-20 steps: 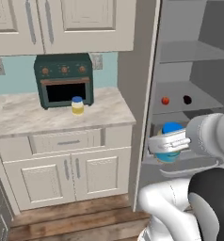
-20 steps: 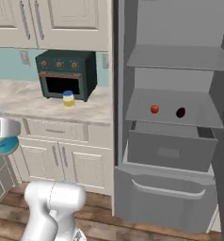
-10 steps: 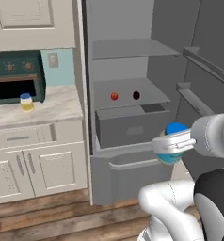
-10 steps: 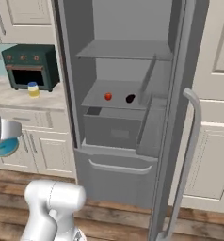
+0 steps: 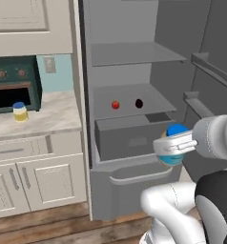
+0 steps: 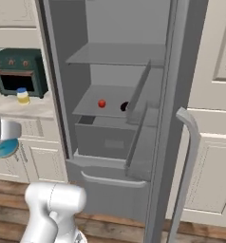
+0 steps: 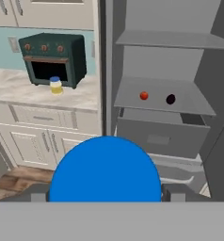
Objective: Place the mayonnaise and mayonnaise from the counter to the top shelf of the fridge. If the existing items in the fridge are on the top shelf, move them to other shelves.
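Carrying one mayonnaise jar (image 5: 174,149) gripped in the hand (image 5: 175,146) toward the fridge (image 5: 134,95); next, lifting it onto the top shelf (image 5: 134,52).

There's a dark green toaster oven (image 7: 52,59) sitting at the back of the worktop with its door closed, under cream panelled upper cabinets (image 5: 30,25), and a pale wall outlet (image 5: 50,65) on the light blue backsplash (image 5: 62,71) right beside it. Floor is brown wood planks (image 6: 110,228), and more cream panelled cabinetry (image 6: 214,114) stands off to the right.
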You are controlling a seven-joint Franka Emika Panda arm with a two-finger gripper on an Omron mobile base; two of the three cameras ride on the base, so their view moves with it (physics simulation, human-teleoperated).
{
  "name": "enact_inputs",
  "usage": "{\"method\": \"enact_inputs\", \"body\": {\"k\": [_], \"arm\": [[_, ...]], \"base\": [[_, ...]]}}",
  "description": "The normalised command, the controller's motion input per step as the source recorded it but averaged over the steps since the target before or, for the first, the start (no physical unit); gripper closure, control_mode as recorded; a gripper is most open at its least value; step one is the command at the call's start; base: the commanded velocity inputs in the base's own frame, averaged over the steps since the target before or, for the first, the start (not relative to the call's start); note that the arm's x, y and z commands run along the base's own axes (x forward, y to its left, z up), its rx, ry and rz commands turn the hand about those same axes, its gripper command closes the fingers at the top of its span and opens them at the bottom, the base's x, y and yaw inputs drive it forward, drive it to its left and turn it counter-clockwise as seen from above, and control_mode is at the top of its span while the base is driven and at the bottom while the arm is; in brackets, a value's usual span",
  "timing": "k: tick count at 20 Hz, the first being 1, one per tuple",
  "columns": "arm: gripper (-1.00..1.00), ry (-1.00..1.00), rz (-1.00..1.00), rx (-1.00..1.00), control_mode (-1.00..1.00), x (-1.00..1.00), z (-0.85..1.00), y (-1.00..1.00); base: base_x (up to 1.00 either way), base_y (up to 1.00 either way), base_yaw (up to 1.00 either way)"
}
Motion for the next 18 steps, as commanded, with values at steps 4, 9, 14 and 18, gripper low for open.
{"method": "enact_inputs", "body": {"k": [4,9,14,18], "arm": [[1.0,0.0,0.0,0.0,1.0,0.0,0.0,0.0],[1.0,0.0,0.0,0.0,1.0,0.0,0.0,0.0],[1.0,0.0,0.0,0.0,1.0,0.0,0.0,0.0],[1.0,0.0,0.0,0.0,1.0,0.0,0.0,0.0]], "base": [[0.55,-0.33,0.0],[0.3,-0.52,0.0],[0.39,-0.44,0.0],[0.59,-0.28,0.0]]}}
